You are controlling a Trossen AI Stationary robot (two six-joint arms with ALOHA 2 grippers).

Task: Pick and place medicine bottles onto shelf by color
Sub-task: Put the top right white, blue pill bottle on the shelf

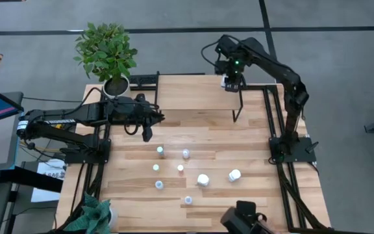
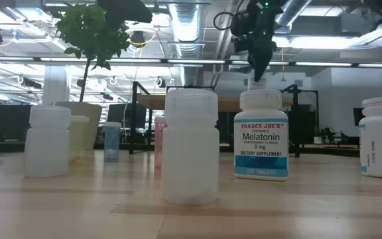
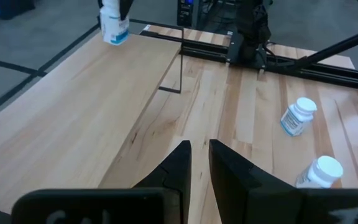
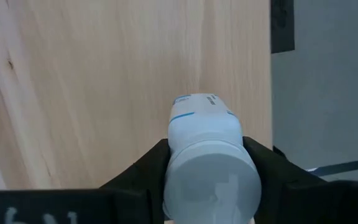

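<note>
My right gripper [image 1: 232, 83] is shut on a white medicine bottle with a blue-striped label [image 4: 204, 134], over the far right end of the shelf [image 1: 193, 97]. The bottle also shows in the left wrist view [image 3: 114, 26]. My left gripper [image 1: 148, 134] hovers empty by the shelf's near left corner, its fingers [image 3: 180, 165] together but for a narrow slit. Two white bottles [image 1: 234, 175] [image 1: 203, 180] and several small vials, among them a light-blue-capped one [image 1: 160, 151] and a red-capped one [image 1: 180, 168], are on the tabletop nearer the front. My right gripper pinches the white bottle at its cap end [image 4: 182, 171] between its two fingers [image 4: 143, 171], one on each side. The fingers come from above, pointing down. The bottle hangs upright below them, over the shelf's wood top; whether its base touches the top, I cannot tell.
A potted plant [image 1: 112, 55] stands at the far left corner and another [image 1: 96, 214] at the near left. A Melatonin bottle [image 2: 260, 136] and other white bottles [image 2: 191, 146] stand close to the low camera. The arm bases' black frames [image 1: 291, 146] line both table sides.
</note>
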